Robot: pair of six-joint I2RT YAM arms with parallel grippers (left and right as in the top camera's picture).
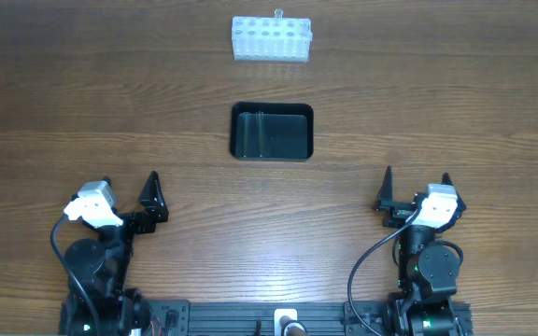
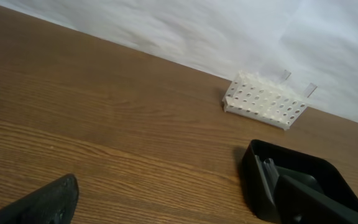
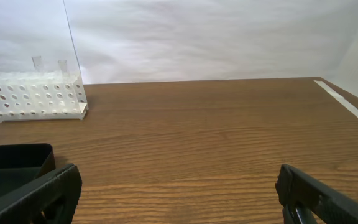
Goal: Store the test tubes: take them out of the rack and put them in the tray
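White rack (image 1: pixel 269 39), 12 o'clock: two tubes (image 3: pixel 62 65) left standing. Stored tubes (image 1: pixel 261 133) laid in tray (image 1: pixel 272 106), centre. Left tool (image 2: pixel 176 185), 7 o'clock, right tool (image 3: pixel 179 176), 5 o'clock: spread wide, nothing held.

The left hand (image 1: pixel 129 189) and right hand (image 1: pixel 417 184) are black, pointed, with white wrist housings (image 1: pixel 94 203).

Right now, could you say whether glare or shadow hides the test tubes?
Top view: even light, no glare; one test tube shows faintly at the rack. Left wrist view: soft shadow beside the tray. Right wrist view: two clear tubes fade against the white backdrop.
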